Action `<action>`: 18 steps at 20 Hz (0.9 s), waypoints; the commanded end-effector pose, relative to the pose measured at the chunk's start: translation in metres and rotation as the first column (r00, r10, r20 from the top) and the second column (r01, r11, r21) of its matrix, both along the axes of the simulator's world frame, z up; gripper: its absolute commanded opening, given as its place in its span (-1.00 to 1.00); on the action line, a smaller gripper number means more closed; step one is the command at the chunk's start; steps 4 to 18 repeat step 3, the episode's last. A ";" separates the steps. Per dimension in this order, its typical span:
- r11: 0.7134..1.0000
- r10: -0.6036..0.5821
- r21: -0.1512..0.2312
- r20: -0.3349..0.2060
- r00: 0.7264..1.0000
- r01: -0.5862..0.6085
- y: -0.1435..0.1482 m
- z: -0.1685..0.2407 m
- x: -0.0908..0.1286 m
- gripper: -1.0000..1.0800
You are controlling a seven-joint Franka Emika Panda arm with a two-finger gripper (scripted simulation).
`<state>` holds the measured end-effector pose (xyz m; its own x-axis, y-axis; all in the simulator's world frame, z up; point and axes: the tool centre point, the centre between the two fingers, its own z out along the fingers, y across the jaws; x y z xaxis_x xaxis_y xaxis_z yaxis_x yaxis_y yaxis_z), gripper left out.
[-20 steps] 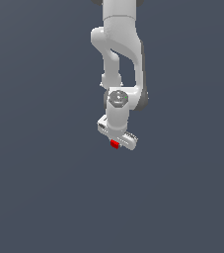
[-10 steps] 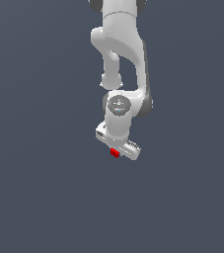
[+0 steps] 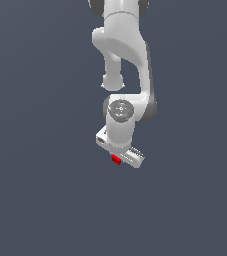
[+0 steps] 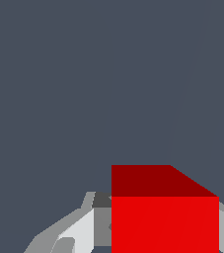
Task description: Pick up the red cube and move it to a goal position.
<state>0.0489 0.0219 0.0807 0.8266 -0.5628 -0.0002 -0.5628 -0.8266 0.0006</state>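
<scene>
A plain dark grey-blue surface fills both views, bare of containers, and the white arm (image 3: 127, 55) holds its claw (image 3: 118, 159) clenched on the red cube (image 3: 116, 160) between its fingers (image 4: 79, 232)

Arm (image 3: 127, 60) cut off by exterior view's top edge; base in frame. Gripper (image 3: 119, 159) fingertips too small to separate there; red cube (image 3: 116, 160) partly hidden under gripper body. Wrist view: red cube (image 4: 165, 217) cropped by picture edge, fingers (image 4: 79, 230) cropped too, one mostly behind cube.
</scene>
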 end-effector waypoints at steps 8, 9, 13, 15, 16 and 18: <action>1.000 0.000 0.000 0.001 1.000 0.000 0.000 0.002 0.004 -1.00; 1.000 0.000 0.000 0.001 1.000 0.000 0.000 0.002 0.004 -1.00; 1.000 0.000 0.000 0.001 1.000 0.000 0.000 0.002 0.004 -1.00; 1.000 0.000 0.000 0.001 1.000 0.000 0.000 0.002 0.004 -1.00; 1.000 0.000 0.000 0.001 1.000 0.000 0.000 0.002 0.004 -1.00; 1.000 0.000 0.000 0.001 1.000 0.000 0.000 0.002 0.004 -1.00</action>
